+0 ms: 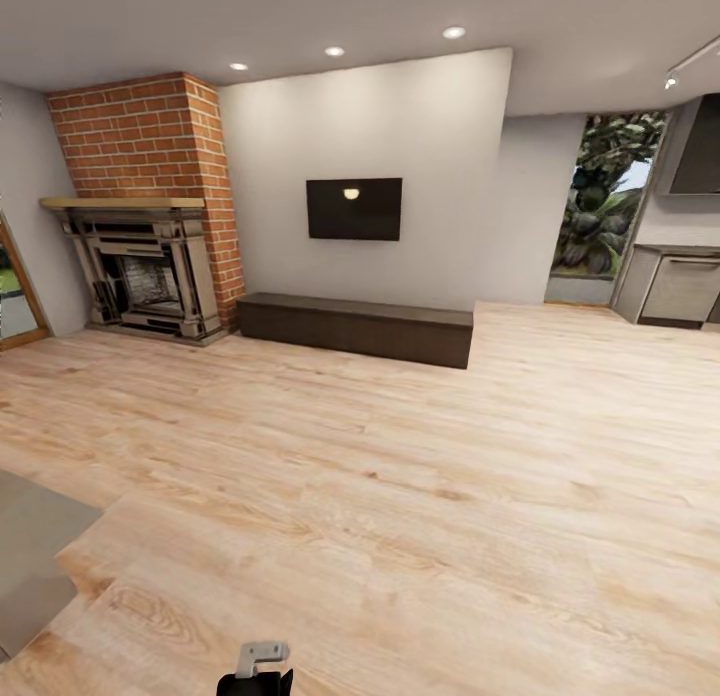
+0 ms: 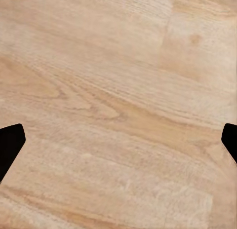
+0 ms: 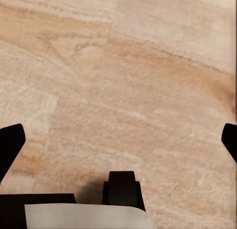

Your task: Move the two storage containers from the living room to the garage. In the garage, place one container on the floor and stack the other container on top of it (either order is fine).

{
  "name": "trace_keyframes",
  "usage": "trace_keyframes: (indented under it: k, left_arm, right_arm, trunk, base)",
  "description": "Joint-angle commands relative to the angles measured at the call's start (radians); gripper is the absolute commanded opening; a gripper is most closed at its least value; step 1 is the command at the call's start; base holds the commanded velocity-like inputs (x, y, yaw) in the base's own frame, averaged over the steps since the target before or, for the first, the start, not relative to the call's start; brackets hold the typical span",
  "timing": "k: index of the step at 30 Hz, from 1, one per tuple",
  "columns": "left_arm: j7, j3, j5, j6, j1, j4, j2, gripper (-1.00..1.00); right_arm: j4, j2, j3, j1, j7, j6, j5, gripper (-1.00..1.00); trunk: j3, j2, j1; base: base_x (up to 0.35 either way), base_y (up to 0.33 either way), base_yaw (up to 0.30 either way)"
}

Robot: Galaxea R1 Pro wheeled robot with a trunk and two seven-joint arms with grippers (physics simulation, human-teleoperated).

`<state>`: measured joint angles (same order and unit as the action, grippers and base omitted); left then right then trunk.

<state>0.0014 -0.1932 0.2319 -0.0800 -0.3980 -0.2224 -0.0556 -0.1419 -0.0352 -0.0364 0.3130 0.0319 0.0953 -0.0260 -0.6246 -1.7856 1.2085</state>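
Living room (image 1: 380, 456), light wood-plank floor: brick fireplace (image 1: 150, 236) far left, wall TV (image 1: 354, 208) and long dark cabinet (image 1: 355, 328) far centre, grey rug corner (image 1: 30, 556) near left. Storage containers: not located here; step in hand judged a search, best done by turning the base slowly and scanning the room before reaching. Left gripper (image 2: 118, 145): fingers spread wide, empty, pointing down at planks. Right gripper (image 3: 118, 145): likewise apart, empty, hanging over floor beside the robot's base.
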Motion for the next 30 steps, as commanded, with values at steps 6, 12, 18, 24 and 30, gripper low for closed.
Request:
trace_keyframes:
  k: [6,12,18,24,30]
  left_arm:
    - [0.0,-0.008,0.01,-0.004,-0.001,0.001,0.0,1.0]
    - [0.0,-0.008,0.01,-0.004,-0.001,0.001,0.0,1.0]
    - [0.0,-0.008,0.01,-0.004,-0.001,0.001,0.0,1.0]
    - [0.001,-0.008,0.01,-0.004,-0.001,0.001,0.0,1.0]
    - [0.001,-0.009,0.01,-0.004,-0.001,0.001,0.0,1.0]
  right_arm:
    - [-0.002,0.0,-0.004,0.0,0.003,0.006,-0.003,1.0]
    - [-0.002,0.0,-0.003,0.0,0.003,0.006,-0.003,1.0]
    - [-0.002,0.0,-0.004,0.0,0.003,0.006,-0.003,1.0]
    - [-0.002,0.0,-0.004,0.0,0.003,0.006,-0.003,1.0]
    - [-0.002,0.0,-0.003,0.0,0.003,0.006,-0.003,1.0]
  trunk:
    - [-0.001,0.0,0.0]
    - [-0.001,0.0,0.0]
    - [-0.001,0.0,0.0]
    - [-0.001,0.0,0.0]
    - [-0.001,0.0,0.0]
  base:
    - [0.341,-0.123,0.151]
    - [0.341,-0.123,0.051]
    - [0.341,-0.123,0.065]
    - [0.341,-0.123,0.126]
    - [0.341,-0.114,0.025]
